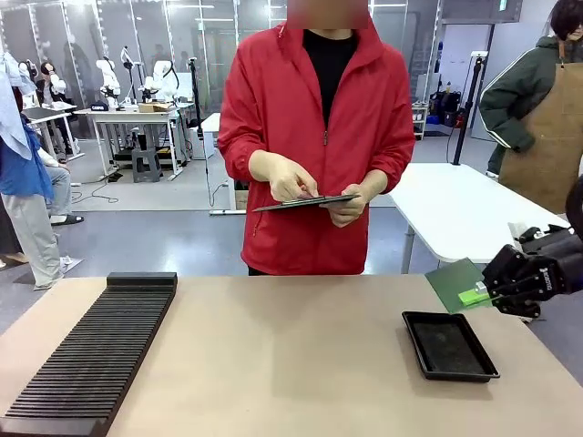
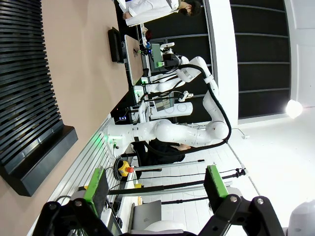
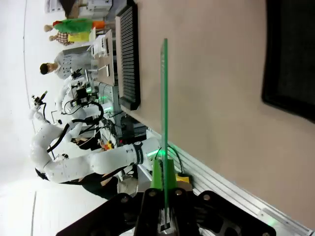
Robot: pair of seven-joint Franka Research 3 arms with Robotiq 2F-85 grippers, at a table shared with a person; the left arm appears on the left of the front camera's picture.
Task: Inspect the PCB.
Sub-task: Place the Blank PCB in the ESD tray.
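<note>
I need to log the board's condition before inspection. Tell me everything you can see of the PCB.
The PCB is a thin, flat green rectangular board with a paler grey-green face. The right gripper is shut on one edge and holds it in the air, tilted, above the table near the black tray. Nothing else touches it.

The PCB (image 3: 164,113) shows edge-on in the right wrist view, its face untellable; the right gripper (image 1: 493,293) covers one corner of it; the black tray (image 3: 290,59) and the slotted black rack (image 1: 86,360) are cut by picture edges.
</note>
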